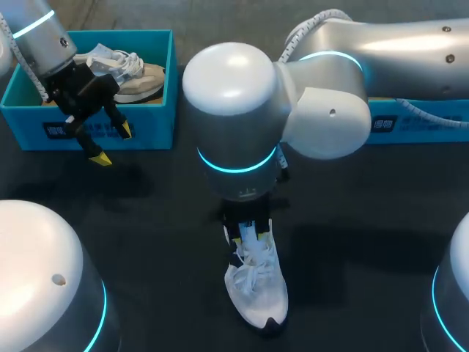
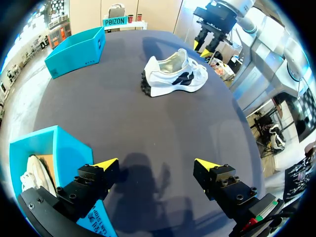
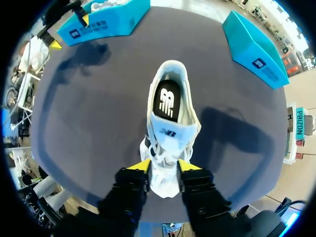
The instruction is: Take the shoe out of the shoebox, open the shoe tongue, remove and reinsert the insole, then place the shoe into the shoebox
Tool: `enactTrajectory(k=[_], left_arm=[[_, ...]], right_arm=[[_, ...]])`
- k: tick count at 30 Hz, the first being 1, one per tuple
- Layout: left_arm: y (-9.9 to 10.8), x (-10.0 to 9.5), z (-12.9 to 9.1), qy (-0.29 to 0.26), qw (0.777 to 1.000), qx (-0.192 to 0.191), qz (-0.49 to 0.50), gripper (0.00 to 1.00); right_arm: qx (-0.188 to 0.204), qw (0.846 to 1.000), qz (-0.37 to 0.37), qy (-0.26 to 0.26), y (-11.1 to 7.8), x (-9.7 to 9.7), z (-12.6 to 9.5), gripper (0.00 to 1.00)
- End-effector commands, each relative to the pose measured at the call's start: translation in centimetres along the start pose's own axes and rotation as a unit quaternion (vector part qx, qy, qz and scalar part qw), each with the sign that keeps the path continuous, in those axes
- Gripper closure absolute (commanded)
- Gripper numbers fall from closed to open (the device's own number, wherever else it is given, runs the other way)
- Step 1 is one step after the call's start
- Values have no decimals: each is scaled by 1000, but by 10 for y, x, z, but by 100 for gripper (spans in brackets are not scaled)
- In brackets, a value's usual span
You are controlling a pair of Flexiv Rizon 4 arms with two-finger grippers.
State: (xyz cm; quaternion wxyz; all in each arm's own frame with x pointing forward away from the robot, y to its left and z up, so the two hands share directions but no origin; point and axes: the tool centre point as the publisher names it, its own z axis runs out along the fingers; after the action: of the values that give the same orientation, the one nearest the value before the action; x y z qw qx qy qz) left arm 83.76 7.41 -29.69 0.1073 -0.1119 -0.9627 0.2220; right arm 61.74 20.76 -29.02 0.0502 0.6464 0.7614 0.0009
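Nearest, on the dark table (image 1: 146, 220): white shoe (image 1: 256, 290), upright on its sole, out of its box, heel pointing away from the right gripper (image 3: 164, 167). That gripper is closing at the tongue, yellow-tipped fingers on either side of it, laces just ahead of them. Farther off, to the left: left gripper (image 2: 157, 164), spread wide, holding nothing, hanging over the table just before the blue shoebox (image 1: 157, 88). Inside that, a second shoe (image 1: 139, 77). Far right, another blue box (image 1: 418, 121).
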Motion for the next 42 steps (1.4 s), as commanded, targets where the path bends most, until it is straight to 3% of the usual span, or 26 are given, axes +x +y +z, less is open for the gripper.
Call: enactTrajectory(k=[1,14,24,27,35,42], left_arm=[[1,0,0,0,1000,0,1,0],[1,0,0,0,1000,0,1,0],[1,0,0,0,1000,0,1,0],[1,0,0,0,1000,0,1,0],[1,0,0,0,1000,0,1,0],[1,0,0,0,1000,0,1,0]], right_arm=[[6,1000,-3,12,8,-7,11,79],[14,1000,-12,12,27,-16,28,78],[31,999,-21,39,48,-22,56,78],[31,998,-22,41,48,-22,56,77],[10,1000,-23,7,39,-19,25,73],[10,999,-34,19,40,-18,35,70]])
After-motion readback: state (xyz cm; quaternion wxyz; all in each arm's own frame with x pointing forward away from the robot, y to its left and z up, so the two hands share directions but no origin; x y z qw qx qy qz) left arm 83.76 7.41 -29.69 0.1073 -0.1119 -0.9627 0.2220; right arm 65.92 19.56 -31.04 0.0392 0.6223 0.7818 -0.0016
